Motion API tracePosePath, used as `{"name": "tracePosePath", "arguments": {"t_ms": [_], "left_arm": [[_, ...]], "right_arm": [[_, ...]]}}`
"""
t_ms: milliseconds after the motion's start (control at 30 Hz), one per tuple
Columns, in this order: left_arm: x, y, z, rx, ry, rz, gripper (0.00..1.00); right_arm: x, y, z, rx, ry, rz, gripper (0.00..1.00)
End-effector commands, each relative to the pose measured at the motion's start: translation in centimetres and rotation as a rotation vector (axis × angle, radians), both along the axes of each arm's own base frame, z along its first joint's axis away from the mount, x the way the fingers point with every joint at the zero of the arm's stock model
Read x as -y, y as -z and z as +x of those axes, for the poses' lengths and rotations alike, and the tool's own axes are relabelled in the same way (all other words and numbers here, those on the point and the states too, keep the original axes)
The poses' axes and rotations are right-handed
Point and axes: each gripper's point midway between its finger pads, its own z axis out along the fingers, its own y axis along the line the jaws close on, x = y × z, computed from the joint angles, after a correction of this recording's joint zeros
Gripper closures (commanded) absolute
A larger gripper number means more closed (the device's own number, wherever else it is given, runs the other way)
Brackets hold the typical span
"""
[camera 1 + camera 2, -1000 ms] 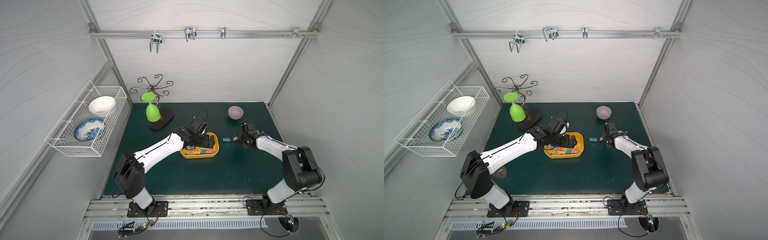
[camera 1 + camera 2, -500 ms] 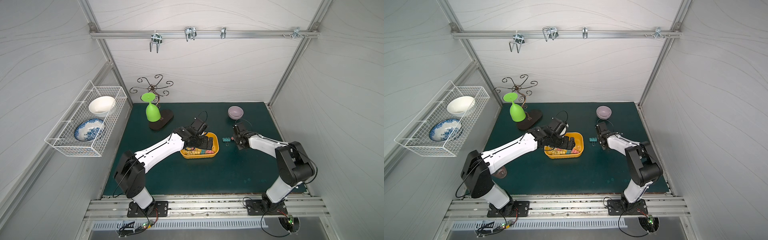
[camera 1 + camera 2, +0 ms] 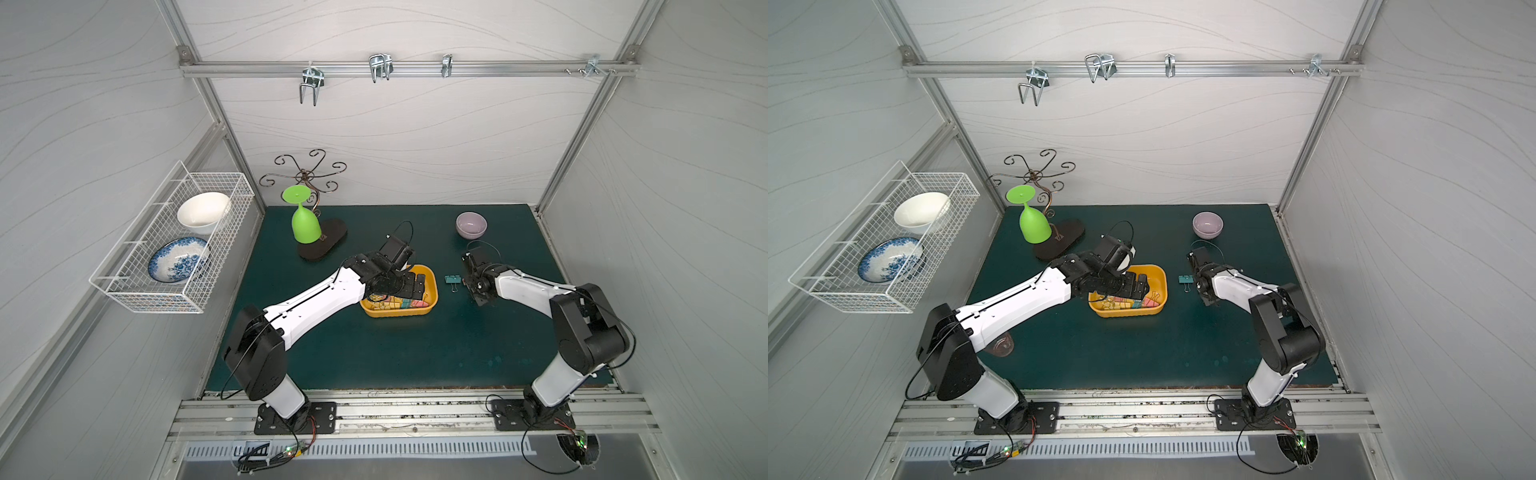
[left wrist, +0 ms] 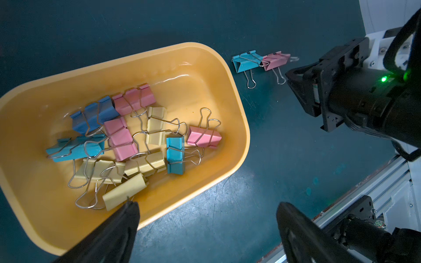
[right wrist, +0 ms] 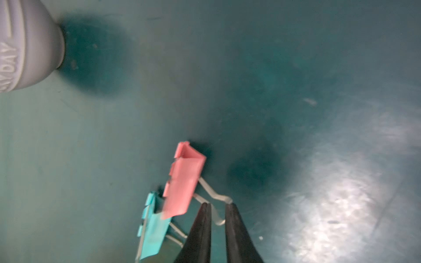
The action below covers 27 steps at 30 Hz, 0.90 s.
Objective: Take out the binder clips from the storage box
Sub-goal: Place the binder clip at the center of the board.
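Right wrist — right fingers (image 5: pixel 201 230) barely parted astride pink clip (image 5: pixel 184 182) wire; left fingers (image 4: pixel 109 230) wide.

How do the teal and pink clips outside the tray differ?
The teal clip lies nearer the tray, the pink clip nearer the right end effector. A pink clip handle runs between its tips; the teal clip's handles do not. Both rest on the mat, touching.

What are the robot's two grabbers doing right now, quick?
Left gripper: open wide above the storage box, holding nothing.
Right gripper: open a crack; the wire handle of the pink binder clip sits between its tips, seemingly not pinched.
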Motion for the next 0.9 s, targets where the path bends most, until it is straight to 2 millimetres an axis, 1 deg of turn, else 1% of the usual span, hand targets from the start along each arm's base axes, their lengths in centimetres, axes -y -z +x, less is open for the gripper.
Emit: {"name": "tracePosePath", "arguments": {"t_ms": [0, 67, 133, 167, 333, 433, 533, 633, 700, 767, 867], "left_arm": [[0.1, -1.2, -0.1, 0.025, -0.002, -0.025, 0.02], [0.0, -1.2, -0.2, 0.022, -0.006, -0.027, 0.02], [-0.1, -1.2, -0.3, 0.021, -0.010, -0.028, 0.01], [-0.3, -1.2, -0.4, 0.021, -0.012, -0.028, 0.02], [-0.7, -1.4, -0.8, 0.028, -0.012, -0.031, 0.02], [-0.8, -1.7, -0.9, 0.035, -0.011, -0.033, 0.01], [-1.2, -1.9, -1.0, 0.045, -0.013, -0.025, 0.02], [-1.5, -2.3, -1.0, 0.060, -0.018, -0.024, 0.01], [-1.5, -2.4, -1.1, 0.062, -0.015, -0.026, 0.01], [-1.5, -2.5, -1.1, 0.063, -0.014, -0.030, 0.02], [-1.5, -2.6, -1.1, 0.064, -0.014, -0.030, 0.01]], "right_arm": [[0.0, 0.3, 0.7, -0.062, -0.052, 0.005, 0.82], [-0.1, 0.2, 1.0, -0.071, -0.076, 0.017, 0.81], [-0.2, 0.1, 0.7, -0.071, -0.086, 0.025, 0.80], [-0.3, -0.2, 0.6, -0.057, -0.109, 0.028, 0.78], [0.1, -1.7, -0.8, -0.046, -0.151, 0.030, 0.72], [-0.2, -3.0, -1.3, -0.015, -0.223, 0.032, 0.67], [-0.3, -4.2, -2.0, 0.005, -0.290, 0.021, 0.66], [0.6, -4.9, -2.7, 0.006, -0.320, 0.003, 0.66], [1.4, -5.7, -2.4, 0.022, -0.374, -0.028, 0.65], [1.9, -6.1, -1.7, 0.025, -0.428, -0.047, 0.62], [2.2, -5.9, -0.8, -0.012, -0.486, -0.001, 0.58]]}}
